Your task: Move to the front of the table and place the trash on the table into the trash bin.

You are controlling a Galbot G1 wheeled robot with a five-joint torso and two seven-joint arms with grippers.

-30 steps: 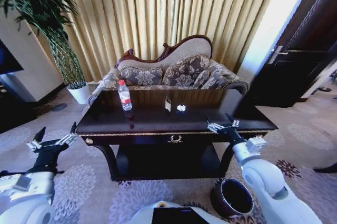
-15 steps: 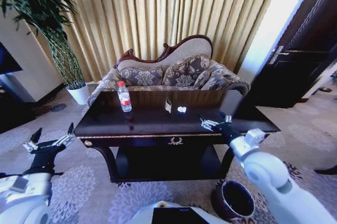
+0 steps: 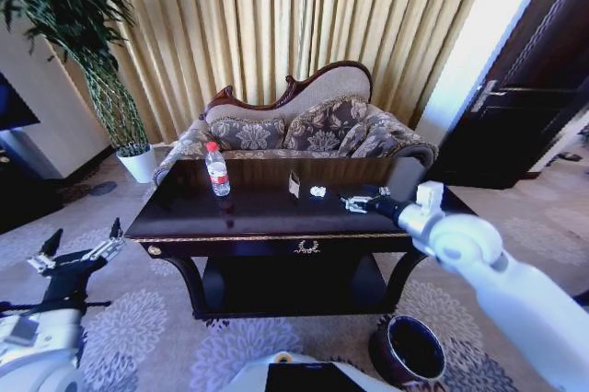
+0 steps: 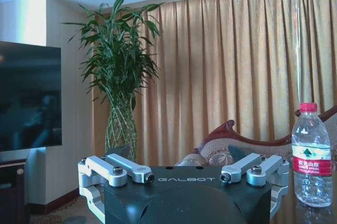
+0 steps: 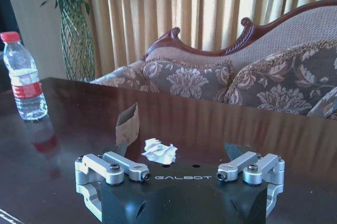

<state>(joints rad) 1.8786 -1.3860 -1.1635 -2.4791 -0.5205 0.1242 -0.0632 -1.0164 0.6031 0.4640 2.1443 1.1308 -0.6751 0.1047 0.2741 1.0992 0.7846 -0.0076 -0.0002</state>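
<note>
The clear bottle [image 3: 218, 169] with red label stands upright on the left part of the glossy dark table [image 3: 248, 219]. A crumpled white scrap [image 3: 317, 191] lies near the table's middle, beside a small upright brown card piece [image 3: 294, 184]. My right gripper [image 3: 351, 201] hovers open over the tabletop, just right of the scrap. In the right wrist view the scrap [image 5: 158, 151] lies just ahead of the open right gripper [image 5: 184, 176], with the bottle [image 5: 23, 76] farther off. My left gripper [image 3: 81, 243] is held open, higher than the tabletop and left of the table; its wrist view shows the gripper [image 4: 187, 178] and the bottle [image 4: 312, 155]. The dark trash bin [image 3: 408, 348] sits on the carpet at the lower right.
A patterned sofa [image 3: 294, 130] stands behind the table, before gold curtains. A tall plant in a white pot [image 3: 140, 162] is at the back left, a dark door [image 3: 525, 98] at the right. Patterned carpet lies around the table.
My right gripper has reached forward and left over the tabletop, close to the white scrap. My left gripper has shifted slightly farther left.
</note>
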